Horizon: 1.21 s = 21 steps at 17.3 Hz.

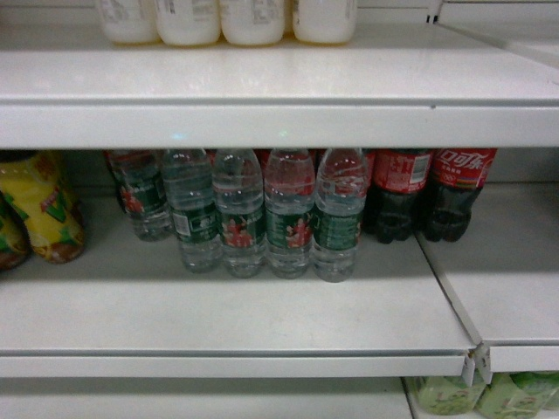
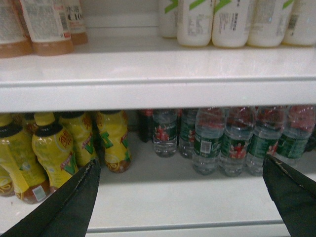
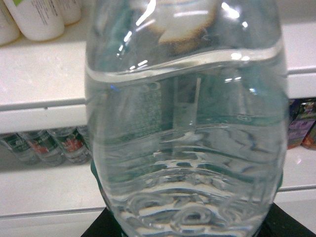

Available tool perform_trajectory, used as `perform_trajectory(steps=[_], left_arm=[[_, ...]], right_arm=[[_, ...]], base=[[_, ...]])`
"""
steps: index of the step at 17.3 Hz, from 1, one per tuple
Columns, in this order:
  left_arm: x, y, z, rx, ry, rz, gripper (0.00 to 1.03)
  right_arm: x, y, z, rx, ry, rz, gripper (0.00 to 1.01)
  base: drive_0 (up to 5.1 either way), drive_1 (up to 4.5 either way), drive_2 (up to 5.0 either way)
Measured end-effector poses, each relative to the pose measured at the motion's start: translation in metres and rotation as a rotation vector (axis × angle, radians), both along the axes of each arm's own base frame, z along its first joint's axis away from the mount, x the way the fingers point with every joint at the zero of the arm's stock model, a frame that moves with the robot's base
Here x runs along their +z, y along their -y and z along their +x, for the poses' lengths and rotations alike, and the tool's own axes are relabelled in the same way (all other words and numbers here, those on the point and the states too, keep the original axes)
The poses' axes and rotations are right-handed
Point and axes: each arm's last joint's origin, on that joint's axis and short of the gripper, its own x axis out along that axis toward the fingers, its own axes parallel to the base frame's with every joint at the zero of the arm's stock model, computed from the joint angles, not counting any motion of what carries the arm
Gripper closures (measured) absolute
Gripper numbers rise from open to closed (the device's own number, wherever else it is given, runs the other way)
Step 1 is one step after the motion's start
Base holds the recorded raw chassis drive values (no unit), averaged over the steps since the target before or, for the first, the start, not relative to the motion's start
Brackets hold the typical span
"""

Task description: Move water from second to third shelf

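A clear ribbed bottle of water [image 3: 185, 123] with a dark green label fills the right wrist view, and my right gripper [image 3: 187, 228] is shut on its lower part, black fingers [image 3: 289, 224] showing at both sides. Behind it are a white shelf edge [image 3: 44, 116] and more water bottles [image 3: 47, 145] underneath. In the head view a row of the same water bottles [image 1: 288, 214] stands on the middle shelf [image 1: 236, 327]; neither gripper shows there. My left gripper [image 2: 180, 173] is open in front of that shelf, with nothing between its fingers [image 2: 74, 202].
Cola bottles [image 1: 428, 192] stand right of the water, yellow-labelled bottles [image 1: 39, 205] to its left. White bottles [image 1: 227, 17] line the shelf above [image 1: 262, 87]. Green bottles [image 1: 489, 393] sit lower right. Brown-bottomed bottles [image 2: 44, 24] show upper left in the left wrist view.
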Motion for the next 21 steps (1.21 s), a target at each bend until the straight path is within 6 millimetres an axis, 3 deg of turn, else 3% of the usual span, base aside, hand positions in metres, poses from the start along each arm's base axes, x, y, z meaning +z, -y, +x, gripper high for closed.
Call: perform_trajectory(steps=[12,21], left_arm=[[0.0002,0.0,0.0,0.0,0.001,0.0,0.05],[0.0001,0.0,0.0,0.0,0.0,0.0,0.05]], right_arm=[[0.0023,0.0001,-0.0003,0.0,0.009,0.003,0.61],[0.0019,0.0009,-0.0001,-0.01,0.005,0.0,0.61]], base=[[0.0,0.0,0.0],[-4.3,2.34,2.3]])
